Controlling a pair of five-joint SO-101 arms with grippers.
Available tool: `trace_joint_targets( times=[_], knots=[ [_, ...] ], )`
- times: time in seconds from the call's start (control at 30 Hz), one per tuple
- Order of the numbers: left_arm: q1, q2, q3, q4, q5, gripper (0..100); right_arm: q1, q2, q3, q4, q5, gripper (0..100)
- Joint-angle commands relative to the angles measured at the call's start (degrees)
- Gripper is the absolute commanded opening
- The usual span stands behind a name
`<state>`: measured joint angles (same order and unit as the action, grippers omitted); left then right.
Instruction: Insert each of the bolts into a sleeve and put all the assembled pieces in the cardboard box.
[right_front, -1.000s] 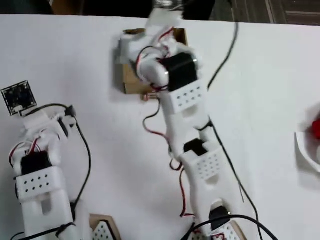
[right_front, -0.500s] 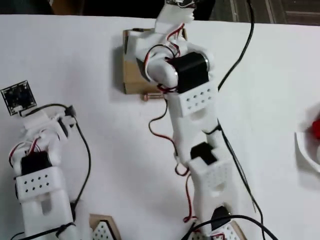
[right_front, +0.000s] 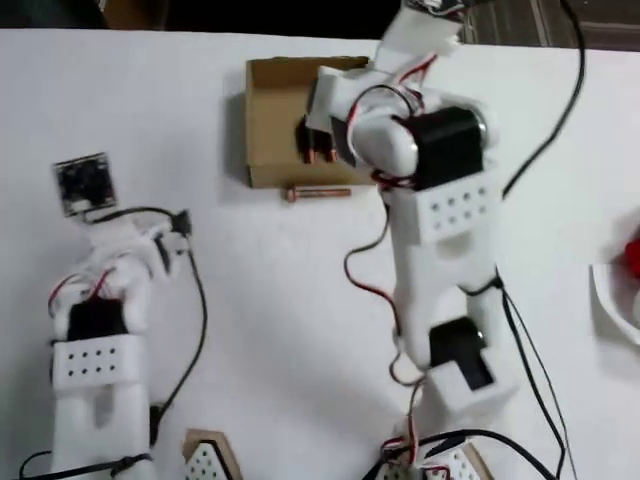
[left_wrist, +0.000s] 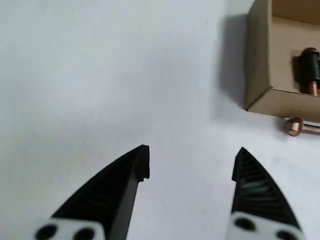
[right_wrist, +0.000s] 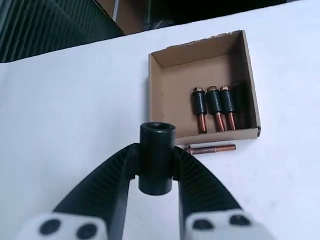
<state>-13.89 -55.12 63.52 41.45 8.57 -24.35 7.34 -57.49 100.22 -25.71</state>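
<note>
The right gripper (right_wrist: 156, 154) is clenched on a black sleeve (right_wrist: 157, 131), which stands upright between its jaws with its open bore facing up. It hangs above the table (right_front: 200, 330), back from the box (right_wrist: 175, 95) on the side that faces the arms. In the high view the right arm's wrist covers the box's (right_front: 270, 110) right part.

Three assembled pieces (right_wrist: 215, 106) lie side by side on the box floor, near the wall that faces the arms. Each is a copper bolt with a black sleeve over the end by the head, and the bare shanks point towards that wall. From above the pieces (right_front: 318, 142) show beside the wrist. A dark shape sits next to them against the box's side wall; whether it is a sleeve or a shadow I cannot tell.

One bare bolt (right_wrist: 210, 149) lies on the table just outside the box, along the same wall and just beside it. It also shows in the high view (right_front: 318, 192).

The left gripper (left_wrist: 192, 156) is released, its jaws spread wide over bare table. It is well apart from the box (left_wrist: 257, 65), off its left side, with the bolt's head (left_wrist: 294, 126) just past the box corner
</note>
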Motion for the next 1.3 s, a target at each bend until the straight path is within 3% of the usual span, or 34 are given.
trace_joint_targets(
  times=[0.0, 0.13, 0.27, 0.53, 0.7, 0.83, 1.0, 1.27],
  knots=[
    [5.19, -0.79, -2.51, -0.26, 0.18, 28, 0.84, -10.59, 4.04, 0.4, -0.35, 2.0],
    [9.93, -0.79, -1.19, -3.6, 0.18, 28, 3.03, -18.68, 14.68, -2.95, -0.26, 2.0],
    [14.68, -0.79, 1.71, -7.56, -0.44, 28, 6.64, -27.74, 34.55, -12.62, -0.26, 2.0],
    [17.85, 1.23, 1.36, -8.35, -3.16, 28, 8.75, -58.15, 92.04, -56.57, 5.1, 2.0],
    [17.93, 17.49, -7.78, -7.82, -3.16, 28, 9.36, -72.84, 115.6, -78.2, 5.45, 2.0],
    [19.25, 34.55, -24.84, 0.44, -2.99, 28, 9.45, -77.93, 122.02, -80.75, 5.45, 2.0],
    [25.76, 50.99, -45.93, 11.25, -3.69, 28, 11.74, -78.37, 125.63, -81.19, 5.36, 2.0],
    [31.12, 70.07, -68.79, 24.0, -29.8, 28, 24.22, -78.81, 127.91, -80.75, 5.36, 2.0]
  ],
)
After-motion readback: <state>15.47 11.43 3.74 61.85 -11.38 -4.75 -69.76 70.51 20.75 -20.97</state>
